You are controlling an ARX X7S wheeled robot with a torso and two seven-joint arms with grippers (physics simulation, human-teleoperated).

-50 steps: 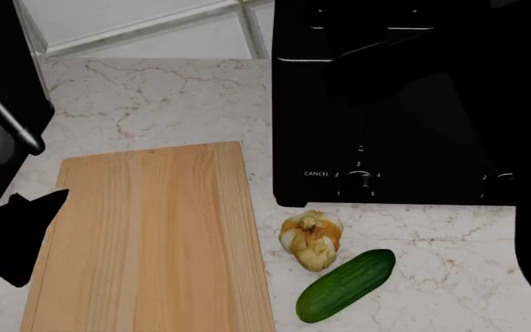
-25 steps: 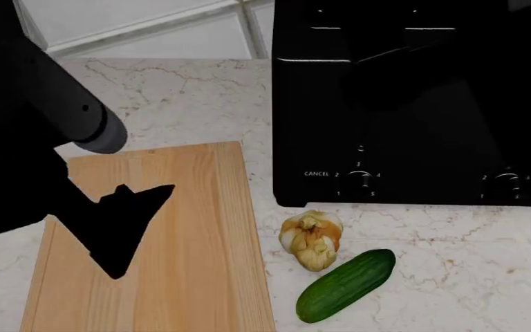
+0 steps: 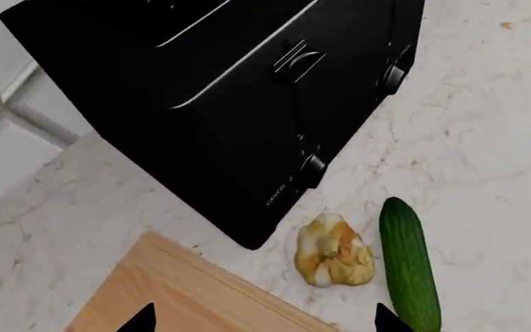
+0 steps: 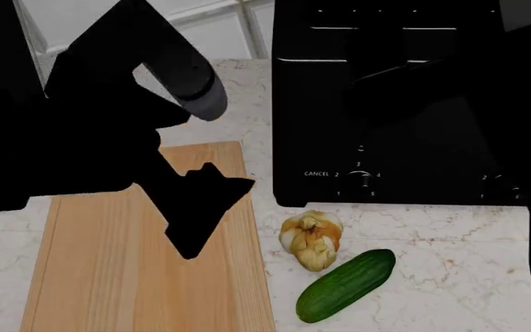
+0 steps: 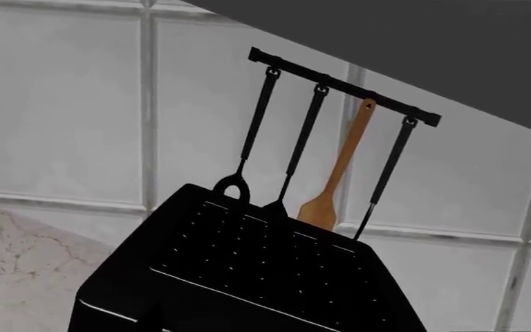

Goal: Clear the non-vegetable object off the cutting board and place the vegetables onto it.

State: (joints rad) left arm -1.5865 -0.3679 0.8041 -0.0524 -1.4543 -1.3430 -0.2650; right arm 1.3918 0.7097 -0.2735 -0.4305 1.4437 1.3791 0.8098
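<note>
Over the rectangular light-wood cutting board (image 4: 136, 256) our left end effector (image 4: 201, 214) has swept in from the board's outer edge within the last second and now hangs above its near-toaster side, fingertips apart and empty. No meat slab shows anywhere, so we judge the clearing done. The lumpy pale-yellow garlic bulb (image 4: 312, 238) and the smooth dark-green cucumber (image 4: 346, 285) lie on the marble counter (image 4: 431, 277) just beyond its tips. Our right end effector shows as a dark shape over the black toaster.

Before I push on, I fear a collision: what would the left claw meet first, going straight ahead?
Likely the garlic bulb, centred just ahead between the claw tips, beside the cucumber; depth is unclear.
</note>
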